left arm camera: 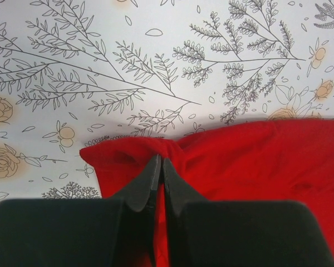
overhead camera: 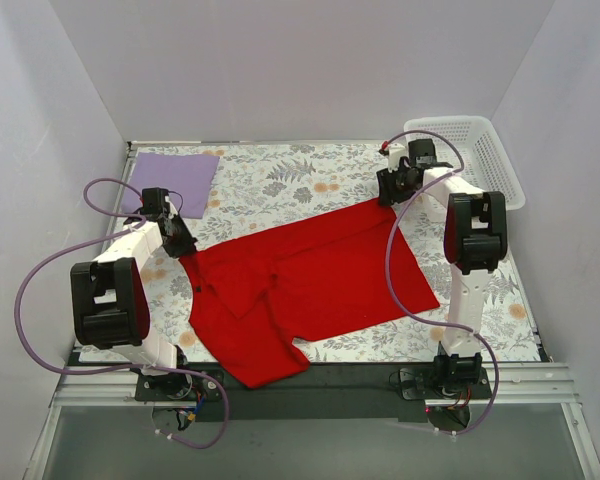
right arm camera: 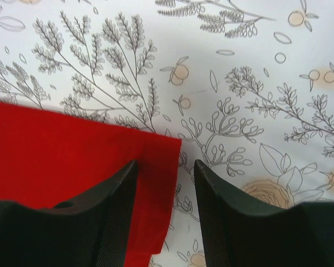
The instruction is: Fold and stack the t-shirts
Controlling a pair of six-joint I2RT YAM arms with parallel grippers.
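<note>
Overhead, white walls (overhead camera: 310,70) box in a floral surface (overhead camera: 280,175), with a basket (overhead camera: 480,140) at its 2 o'clock corner. The red shirt (overhead camera: 320,275) lies spread across the middle; the lavender shirt (overhead camera: 175,180) lies folded flat at 10 o'clock. At 9 o'clock the left claw (left arm camera: 160,167) is clenched on the red shirt's edge. At 1 o'clock the right claw (right arm camera: 166,164) hangs released, jaws parted over a corner.

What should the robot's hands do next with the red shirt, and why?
Probably shut the right hand on the corner of the red shirt. The left hand pinches the shirt's other end, but the right hand is open, with the corner lying between its fingers.
</note>
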